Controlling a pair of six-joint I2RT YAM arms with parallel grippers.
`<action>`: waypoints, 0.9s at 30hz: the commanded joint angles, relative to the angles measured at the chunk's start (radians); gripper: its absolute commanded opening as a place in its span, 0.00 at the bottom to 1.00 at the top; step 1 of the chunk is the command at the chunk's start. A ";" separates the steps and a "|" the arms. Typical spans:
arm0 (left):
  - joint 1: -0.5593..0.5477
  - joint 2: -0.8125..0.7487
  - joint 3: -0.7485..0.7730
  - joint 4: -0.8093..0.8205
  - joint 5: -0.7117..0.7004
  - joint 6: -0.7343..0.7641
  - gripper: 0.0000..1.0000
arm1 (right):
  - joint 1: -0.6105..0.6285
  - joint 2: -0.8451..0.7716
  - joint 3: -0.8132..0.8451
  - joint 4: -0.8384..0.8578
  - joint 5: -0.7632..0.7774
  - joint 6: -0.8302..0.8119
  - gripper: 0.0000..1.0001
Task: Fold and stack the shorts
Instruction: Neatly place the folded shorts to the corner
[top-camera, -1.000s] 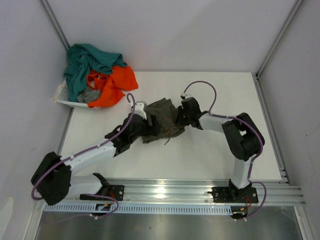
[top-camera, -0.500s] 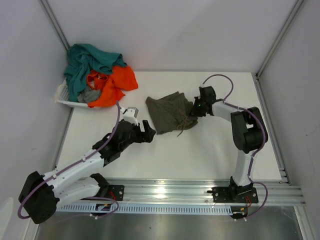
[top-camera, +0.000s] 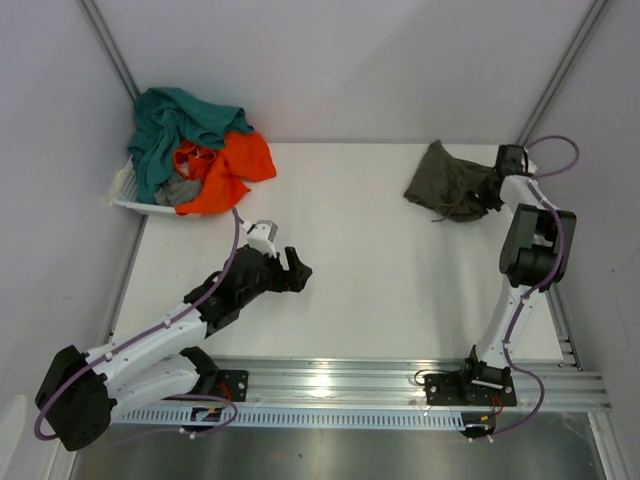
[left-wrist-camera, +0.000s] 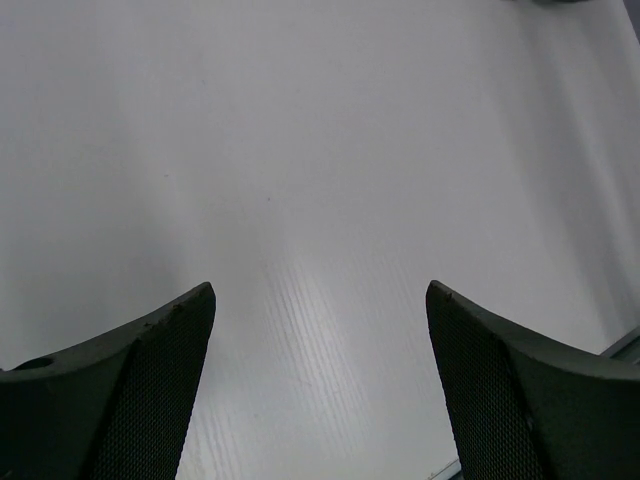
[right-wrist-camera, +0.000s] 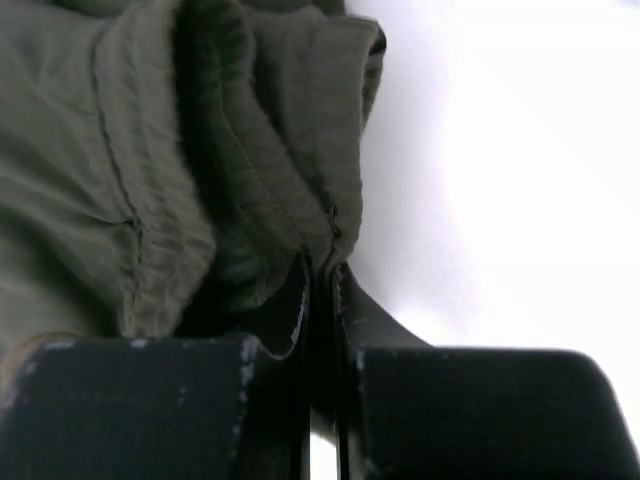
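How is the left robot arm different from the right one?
The left fingers are spread wide and hold nothing; the right fingers are pinched shut on the green shorts. The left arm stretches toward the middle of the table; the right arm reaches to the far right corner. Both arms are black and white with purple cables.
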 joint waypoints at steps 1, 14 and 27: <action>-0.007 -0.007 -0.010 0.066 0.029 -0.016 0.87 | -0.057 -0.107 -0.200 0.008 0.074 0.148 0.00; -0.013 -0.030 -0.024 0.067 0.040 -0.017 0.87 | 0.077 -0.342 -0.719 0.491 0.158 0.839 0.00; -0.039 -0.072 -0.050 0.056 0.028 -0.011 0.87 | 0.001 -0.182 -0.821 0.851 0.139 1.244 0.00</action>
